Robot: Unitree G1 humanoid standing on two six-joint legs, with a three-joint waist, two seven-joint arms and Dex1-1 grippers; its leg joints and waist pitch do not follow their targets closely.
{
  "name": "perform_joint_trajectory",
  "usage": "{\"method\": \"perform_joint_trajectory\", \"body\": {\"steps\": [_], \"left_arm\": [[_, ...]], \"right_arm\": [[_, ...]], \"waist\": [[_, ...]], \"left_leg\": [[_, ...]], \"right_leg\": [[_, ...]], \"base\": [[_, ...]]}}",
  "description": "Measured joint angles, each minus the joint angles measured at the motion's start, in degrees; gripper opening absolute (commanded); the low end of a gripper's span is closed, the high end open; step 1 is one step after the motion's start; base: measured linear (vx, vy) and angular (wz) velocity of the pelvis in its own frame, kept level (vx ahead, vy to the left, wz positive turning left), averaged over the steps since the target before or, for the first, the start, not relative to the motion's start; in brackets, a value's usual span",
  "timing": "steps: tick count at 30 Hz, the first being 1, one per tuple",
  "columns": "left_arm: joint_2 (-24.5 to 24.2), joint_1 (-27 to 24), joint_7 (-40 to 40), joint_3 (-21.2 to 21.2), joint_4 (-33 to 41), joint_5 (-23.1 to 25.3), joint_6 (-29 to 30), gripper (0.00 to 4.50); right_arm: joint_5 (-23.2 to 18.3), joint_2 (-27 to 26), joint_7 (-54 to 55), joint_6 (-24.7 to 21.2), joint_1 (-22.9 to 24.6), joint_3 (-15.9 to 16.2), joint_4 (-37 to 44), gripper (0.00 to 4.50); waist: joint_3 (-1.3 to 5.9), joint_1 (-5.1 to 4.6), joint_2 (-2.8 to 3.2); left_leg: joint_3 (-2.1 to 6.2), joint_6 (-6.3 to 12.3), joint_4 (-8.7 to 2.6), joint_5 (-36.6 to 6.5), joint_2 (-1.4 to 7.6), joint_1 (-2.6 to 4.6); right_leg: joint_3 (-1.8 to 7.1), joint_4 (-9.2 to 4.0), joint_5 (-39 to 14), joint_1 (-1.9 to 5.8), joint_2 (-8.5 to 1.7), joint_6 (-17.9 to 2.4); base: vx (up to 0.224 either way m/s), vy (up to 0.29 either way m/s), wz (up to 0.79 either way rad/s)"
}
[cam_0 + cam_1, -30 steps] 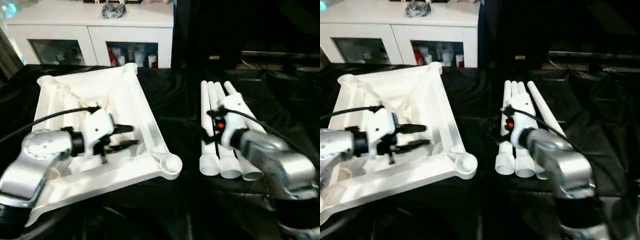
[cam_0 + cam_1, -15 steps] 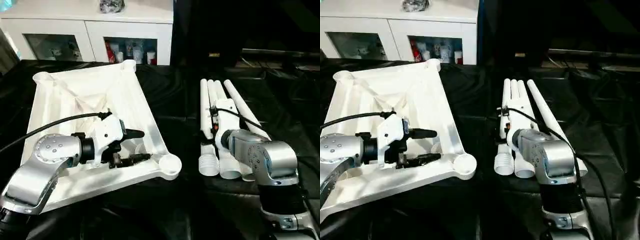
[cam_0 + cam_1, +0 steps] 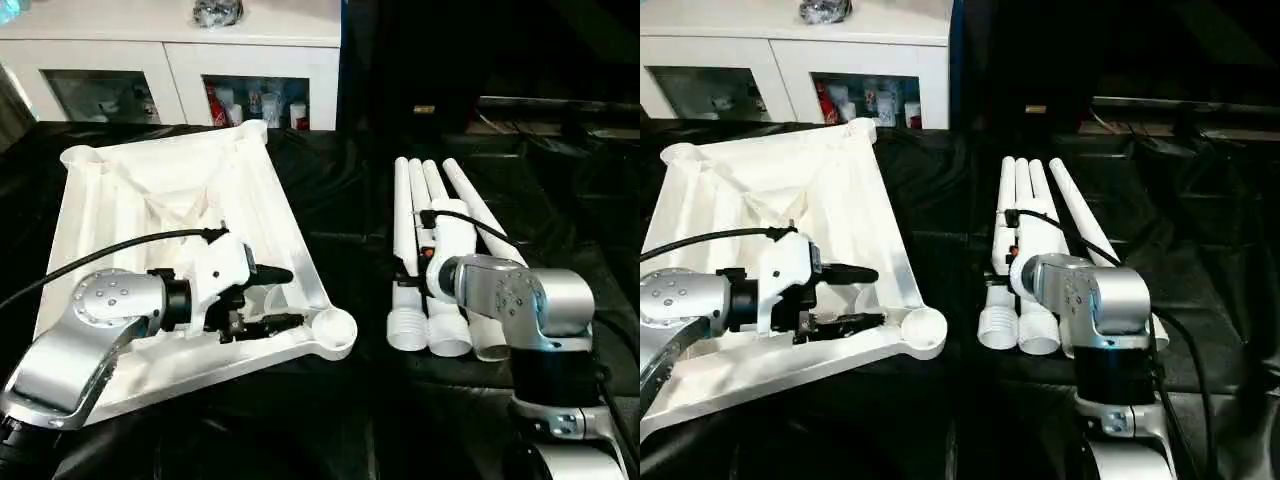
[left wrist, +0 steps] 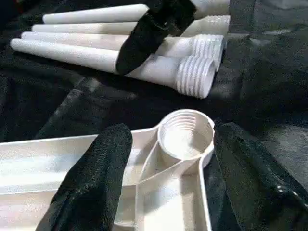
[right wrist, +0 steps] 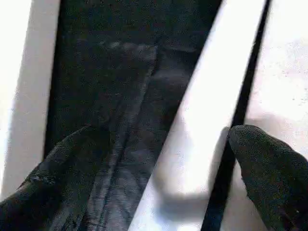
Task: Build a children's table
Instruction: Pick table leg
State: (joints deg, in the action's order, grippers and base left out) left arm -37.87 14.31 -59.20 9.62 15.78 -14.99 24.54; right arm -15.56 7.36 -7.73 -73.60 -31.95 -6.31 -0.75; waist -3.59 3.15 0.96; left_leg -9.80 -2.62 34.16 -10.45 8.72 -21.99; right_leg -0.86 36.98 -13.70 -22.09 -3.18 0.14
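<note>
The children's table top (image 3: 170, 205) lies upside down on the black cloth (image 3: 340, 210), ribs up, on the robot's left. The left gripper (image 3: 275, 298) hovers over its near corner, black fingers (image 4: 91, 178) spread apart with nothing between them, framing the threaded corner socket (image 4: 185, 134). The right gripper (image 5: 163, 178) points down over the four legs (image 3: 425, 215), its fingers wide apart astride one leg without clamping it. The legs lie side by side, just right of the top. A white cabinet (image 3: 180, 55) stands behind.
</note>
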Motion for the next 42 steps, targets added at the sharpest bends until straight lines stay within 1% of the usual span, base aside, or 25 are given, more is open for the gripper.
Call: {"method": "perform_joint_trajectory", "body": {"steps": [3,8,9,14,15,16,18,20,21,22,26,27,30,32,33,35,36,37,38,40,42], "left_arm": [[0.0,0.0,0.0,0.1,0.4,0.0,0.0,3.12],[0.0,0.3,0.0,0.3,0.5,0.0,0.0,3.12],[0.0,0.4,0.0,0.3,0.5,0.1,0.0,3.12],[0.1,1.5,0.0,0.5,0.5,0.1,-0.1,3.12],[0.1,1.6,0.0,0.5,0.5,0.1,-0.1,3.16],[0.1,1.7,0.0,0.7,0.5,0.1,-0.1,3.16],[0.1,1.8,-0.2,1.6,0.5,0.1,-0.1,3.16],[0.2,1.8,-0.3,2.1,0.5,0.2,-0.1,3.16],[0.2,1.8,-0.4,2.2,0.5,0.2,-0.1,3.16],[0.2,1.9,-0.4,2.3,0.5,0.2,-0.2,3.16],[0.2,2.0,-0.5,2.7,0.5,0.4,-0.3,3.16],[0.2,2.0,-0.5,2.8,0.5,0.5,-0.3,3.43],[0.1,2.0,-0.6,3.4,0.8,0.6,-0.3,3.55],[0.1,2.1,-0.7,3.9,0.9,0.6,0.0,3.86],[0.1,2.1,-0.7,4.1,0.9,0.6,0.4,3.92],[0.0,2.1,-0.7,4.1,1.0,0.6,0.6,3.96],[0.1,2.1,-0.5,4.1,1.0,0.6,0.5,4.28],[0.2,2.1,-0.3,4.1,0.9,0.9,0.2,4.28],[0.3,2.2,0.0,4.1,0.9,1.1,-0.1,4.39],[0.3,2.3,0.4,4.1,0.9,1.3,-0.7,4.47],[0.4,2.5,0.7,4.1,0.9,1.3,-0.7,4.5]], "right_arm": [[0.1,0.4,-0.7,0.0,-0.8,0.4,-2.5,4.5],[0.4,3.2,-2.7,0.0,-4.5,3.2,-7.6,4.5],[0.6,3.6,-3.0,0.1,-5.3,4.2,-9.1,4.5],[1.7,4.4,-5.0,0.8,-7.4,6.5,-13.8,4.5],[1.7,4.6,-5.7,1.0,-8.1,7.0,-15.5,4.21],[1.7,4.7,-6.2,1.3,-8.5,7.3,-16.4,4.21],[1.8,5.2,-7.7,2.2,-9.6,9.1,-19.0,4.08],[2.0,5.2,-8.4,2.7,-10.2,10.2,-20.5,3.83],[2.2,5.3,-8.9,3.0,-10.5,10.9,-21.4,3.83],[2.3,5.4,-9.2,3.3,-10.8,11.4,-22.2,3.73],[2.9,5.9,-10.3,4.5,-12.2,11.8,-24.9,3.36],[2.9,6.1,-10.4,4.6,-12.5,11.8,-25.5,3.27],[2.9,6.4,-11.0,5.4,-13.3,11.8,-27.4,3.0],[2.9,6.4,-11.2,5.5,-13.3,11.7,-27.7,2.84],[2.8,6.4,-11.5,5.5,-13.5,11.4,-28.1,2.67],[2.7,6.4,-11.6,5.5,-13.8,10.9,-28.8,2.58],[2.7,6.4,-11.7,5.5,-13.8,10.7,-28.9,2.43],[2.7,6.4,-11.7,5.5,-13.8,10.5,-29.1,2.43],[2.7,6.4,-11.6,5.5,-13.8,10.2,-29.3,2.28],[2.7,6.4,-11.6,5.5,-13.8,9.8,-29.4,2.13],[2.6,6.4,-11.6,5.5,-13.8,9.5,-29.6,2.06]], "waist": [[-0.06,0.17,0.05],[-0.11,0.07,0.05],[-0.11,0.06,0.05],[-0.11,0.06,0.05],[-0.12,0.06,0.04],[-0.12,0.07,0.04],[-0.12,0.1,0.03],[-0.13,0.12,0.02],[-0.15,0.1,-0.01],[-0.16,0.1,-0.03],[-0.19,0.09,-0.08],[-0.19,0.1,-0.08],[-0.19,0.1,-0.08],[-0.19,0.11,-0.08],[-0.19,0.1,-0.08],[-0.19,0.1,-0.08],[-0.19,0.11,-0.08],[-0.19,0.11,-0.08],[-0.18,0.11,-0.09],[-0.18,0.11,-0.1],[-0.17,0.12,-0.11]], "left_leg": [[-0.02,-0.01,0.0,0.0,0.0,-0.02],[-0.03,-0.03,-0.01,0.0,0.02,-0.03],[-0.03,-0.03,-0.01,0.0,0.03,-0.03],[-0.05,-0.04,-0.01,0.0,0.03,-0.08],[-0.06,-0.03,0.0,0.0,0.03,-0.07],[-0.06,-0.03,-0.01,0.0,0.03,-0.08],[-0.06,-0.03,0.0,0.0,0.03,-0.08],[-0.06,-0.03,0.0,0.0,0.03,-0.08],[-0.06,-0.02,0.0,0.0,0.04,-0.08],[-0.06,-0.02,0.0,0.0,0.04,-0.08],[-0.08,-0.02,0.0,0.0,0.04,-0.08],[-0.08,-0.02,0.0,0.0,0.05,-0.08],[-0.08,-0.02,0.0,0.0,0.05,-0.08],[-0.09,-0.02,0.0,0.0,0.05,-0.08],[-0.09,-0.02,0.0,0.0,0.06,-0.08],[-0.09,-0.01,0.01,0.0,0.06,-0.08],[-0.09,-0.01,0.01,0.0,0.06,-0.08],[-0.09,-0.01,0.01,0.0,0.06,-0.08],[-0.09,-0.01,0.02,0.0,0.06,-0.08],[-0.09,-0.01,0.02,0.0,0.06,-0.08],[-0.09,-0.01,0.03,0.0,0.06,-0.08]], "right_leg": [[0.01,0.0,0.0,0.0,0.0,0.0],[-0.01,0.0,0.0,-0.01,0.0,0.0],[-0.01,-0.01,0.0,-0.01,0.0,0.0],[-0.01,-0.01,0.0,-0.04,0.0,0.0],[-0.01,-0.01,0.0,-0.04,0.0,0.0],[-0.01,-0.01,0.0,-0.04,0.0,0.0],[-0.01,-0.01,0.0,-0.04,0.0,0.0],[-0.01,0.0,0.0,-0.04,0.0,0.0],[-0.02,0.0,0.0,-0.04,0.0,0.0],[-0.01,-0.01,0.0,-0.04,0.0,0.0],[-0.01,-0.01,0.0,-0.04,0.0,0.0],[-0.01,0.0,0.0,-0.04,0.0,0.0],[-0.01,0.0,0.0,-0.04,0.0,0.0],[-0.01,0.0,0.0,-0.04,0.0,0.0],[-0.02,0.0,0.0,-0.04,0.0,0.0],[-0.02,0.0,0.0,-0.04,0.0,0.0],[-0.01,0.01,0.0,-0.04,0.0,0.0],[-0.01,0.0,0.0,-0.04,0.0,0.0],[-0.02,0.0,0.0,-0.04,0.0,0.0],[-0.02,0.01,0.0,-0.03,0.0,0.0],[-0.02,0.01,0.0,-0.03,0.0,0.0]], "base": [[0.0,0.0,0.0],[0.0,0.0,0.0],[0.0,0.0,0.0],[0.0,0.0,0.0],[0.0,0.0,0.0],[0.0,0.0,0.0],[0.0,0.0,0.0],[0.0,0.0,0.0],[0.0,0.0,0.0],[0.0,0.0,0.0],[0.0,0.0,0.0],[0.0,0.0,0.0],[0.0,0.0,0.0],[0.0,0.0,0.0],[0.0,0.0,0.0],[0.0,0.0,0.0],[0.0,0.0,0.0],[0.0,0.0,0.0],[0.0,0.0,0.0],[0.0,0.0,0.0],[0.0,0.0,0.0]]}}
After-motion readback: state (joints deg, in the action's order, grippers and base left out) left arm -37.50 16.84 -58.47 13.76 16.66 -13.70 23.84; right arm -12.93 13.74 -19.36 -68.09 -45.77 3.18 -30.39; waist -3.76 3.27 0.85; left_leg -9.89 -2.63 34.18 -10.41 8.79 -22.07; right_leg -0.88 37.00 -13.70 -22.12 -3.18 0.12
